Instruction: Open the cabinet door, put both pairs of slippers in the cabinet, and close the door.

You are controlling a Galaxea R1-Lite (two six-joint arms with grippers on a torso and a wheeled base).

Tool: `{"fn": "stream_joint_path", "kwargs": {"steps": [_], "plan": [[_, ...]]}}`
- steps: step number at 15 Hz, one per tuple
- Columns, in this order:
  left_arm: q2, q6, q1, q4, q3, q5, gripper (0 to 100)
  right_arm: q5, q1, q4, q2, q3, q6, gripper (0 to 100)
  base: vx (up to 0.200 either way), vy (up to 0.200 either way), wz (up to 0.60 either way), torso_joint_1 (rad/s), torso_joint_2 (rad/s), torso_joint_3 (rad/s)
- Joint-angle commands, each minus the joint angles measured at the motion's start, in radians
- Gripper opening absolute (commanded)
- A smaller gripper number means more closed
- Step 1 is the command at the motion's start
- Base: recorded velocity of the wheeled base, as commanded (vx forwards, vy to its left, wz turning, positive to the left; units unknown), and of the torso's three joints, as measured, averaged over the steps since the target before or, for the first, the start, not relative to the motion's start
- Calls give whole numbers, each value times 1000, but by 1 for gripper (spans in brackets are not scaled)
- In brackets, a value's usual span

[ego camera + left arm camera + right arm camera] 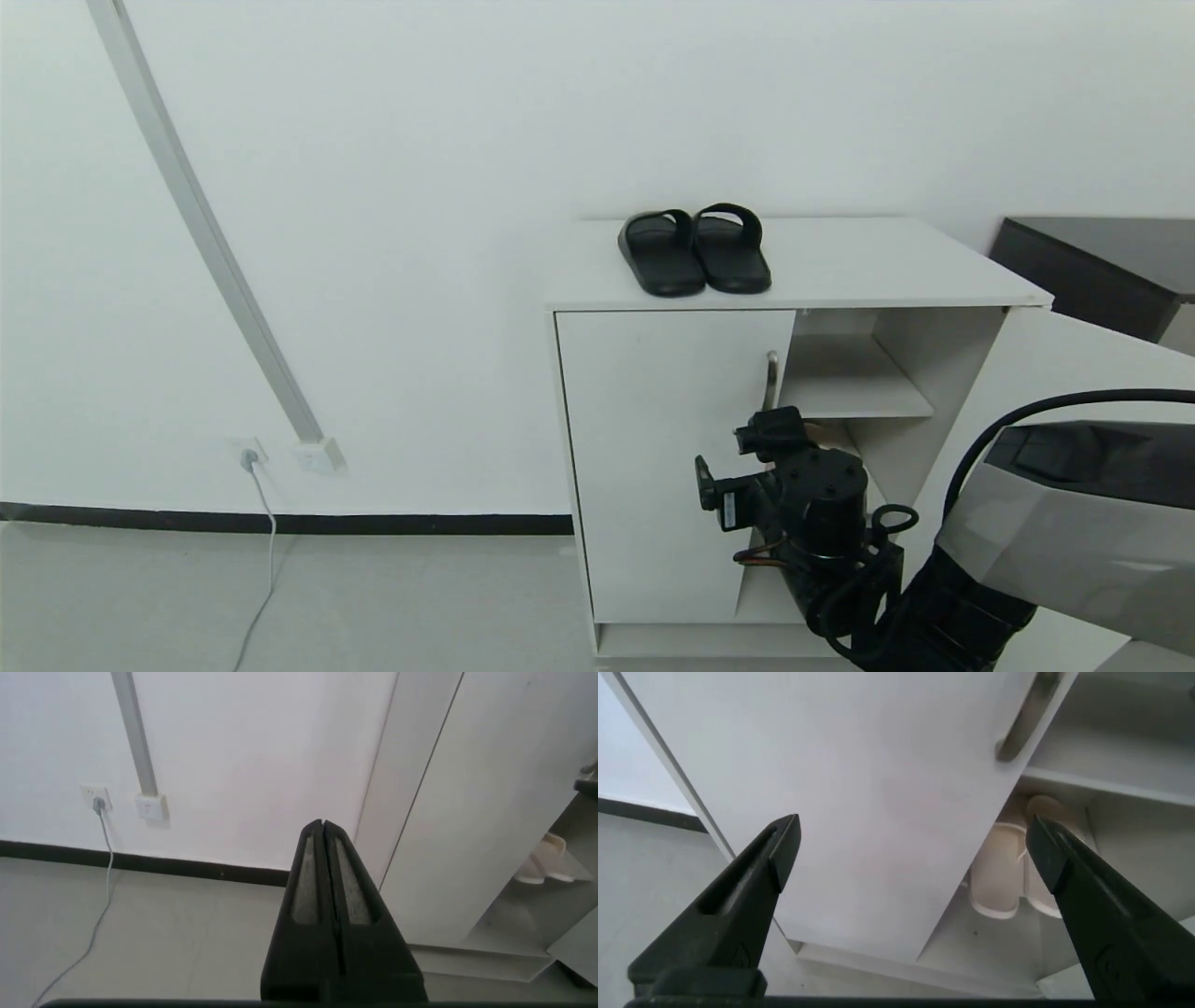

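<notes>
Progress: about half of the work is done

Right hand [913, 831] has its fingers spread wide and grasps nothing. It is in front of the lower part of the cabinet [840, 266], just beside the edge of the left door [667, 448], which is shut, and below the handle [771, 378] of that door. Left hand [322, 891] is clenched, its two fingers pressed together with nothing between them. It is low and apart from the cabinet, on the side of the shut door.

The right door [1064, 373] stands open, so I judge the first step as done. Behind the right hand, the light pair of slippers [1008, 873] lies side by side on the bottom of the cabinet, under the shelf [850, 378]. This pair is already stored. The black pair of slippers [695, 250] is on the top of the cabinet, also side by side, well apart from both hands, and nothing touches it.

By my judgement three things are left: to take the black pair from the top, to put it inside, and to close the right door. The shelf, as far as it shows, carries nothing, so there seems to be room for the second pair.
</notes>
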Motion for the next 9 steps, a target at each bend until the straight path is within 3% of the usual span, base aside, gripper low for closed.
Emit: {"fn": "stream_joint_path", "kwargs": {"steps": [1, 9], "plan": [[0, 0, 0, 0, 0, 2, 0, 0, 0, -1, 2, 0, 0, 100, 0, 0, 0, 193, -510, -320], [0, 1, 0, 0, 0, 0, 0, 0, 0, -1, 3, 3, 0, 100, 0, 0, 0, 218, -528, -315]]}}
